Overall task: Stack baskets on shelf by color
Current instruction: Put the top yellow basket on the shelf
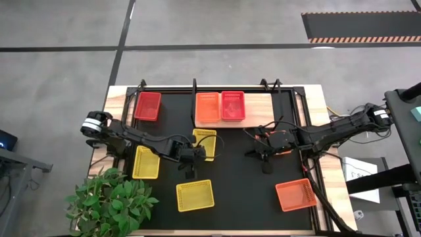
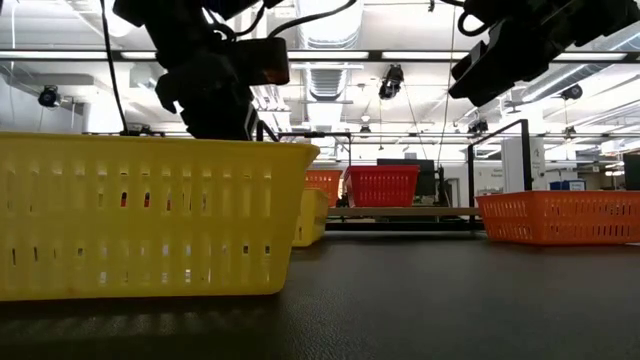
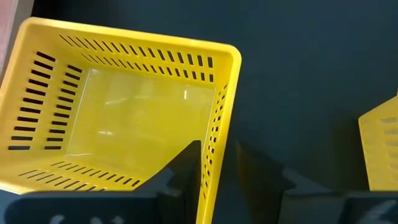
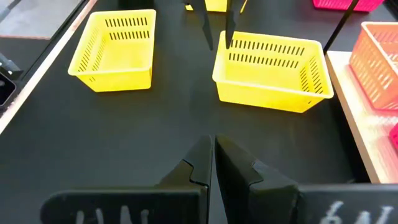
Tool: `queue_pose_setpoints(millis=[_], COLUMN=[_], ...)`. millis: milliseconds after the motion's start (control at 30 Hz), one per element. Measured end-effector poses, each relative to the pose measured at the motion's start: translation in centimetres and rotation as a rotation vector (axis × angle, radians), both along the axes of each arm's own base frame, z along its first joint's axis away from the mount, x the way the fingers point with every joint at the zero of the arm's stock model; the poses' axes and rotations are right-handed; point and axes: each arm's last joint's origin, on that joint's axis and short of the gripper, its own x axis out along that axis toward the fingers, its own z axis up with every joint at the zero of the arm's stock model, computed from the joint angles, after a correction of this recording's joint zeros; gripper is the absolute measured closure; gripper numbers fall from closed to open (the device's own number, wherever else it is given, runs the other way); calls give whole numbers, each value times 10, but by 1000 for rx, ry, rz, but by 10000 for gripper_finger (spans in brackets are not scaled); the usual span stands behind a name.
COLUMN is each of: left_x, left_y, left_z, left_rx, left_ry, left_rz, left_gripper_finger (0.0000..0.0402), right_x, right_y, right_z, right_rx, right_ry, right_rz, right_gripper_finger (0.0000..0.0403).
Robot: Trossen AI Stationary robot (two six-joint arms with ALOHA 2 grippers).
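Observation:
Three yellow baskets sit on the black mat: one mid-table (image 1: 204, 143), one to its left (image 1: 145, 162) and one nearer (image 1: 195, 195). An orange basket (image 1: 296, 195) rests near the right edge. On the wooden shelf (image 1: 260, 108) at the far edge stand an orange basket (image 1: 208, 108) and a red one (image 1: 233, 105). Another red basket (image 1: 147, 105) stands at the far left. My left gripper (image 1: 193, 157) is open, astride the mid-table basket's near wall (image 3: 217, 146), one finger inside and one outside. My right gripper (image 1: 264, 158) hovers shut (image 4: 213, 140) above bare mat. My left gripper comes down from above over the near wall (image 3: 214, 168) of the mid-table yellow basket, near its corner. One finger (image 3: 186, 168) is inside and the other (image 3: 261, 174) outside. I cannot tell whether either finger touches the wall. The basket sits flat on the mat.
A potted plant (image 1: 112, 201) stands at the table's near left corner. Thin black uprights (image 1: 195, 85) rise along the shelf's far edge. Bare mat lies between the two grippers and in front of the shelf.

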Motion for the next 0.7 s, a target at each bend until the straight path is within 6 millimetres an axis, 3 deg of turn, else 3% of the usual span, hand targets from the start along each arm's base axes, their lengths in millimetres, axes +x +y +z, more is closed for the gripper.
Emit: queue_pose_setpoints(millis=[400,500,700], left_x=[1,-4,-23], left_y=[-2,-5,-17], left_z=[11,24,49], left_rx=[14,5,57], left_ry=[-29,-69,-167], left_rz=[-46,-66,-100], left_gripper_finger=[315,315,315], right_x=[5,14,50], right_y=[1,3,9], right_z=[2,3,-5], right_rx=[19,34,6], right_ry=[-92,-152,-87], right_rz=[-1,-2,6], right_gripper_finger=[390,390,376])
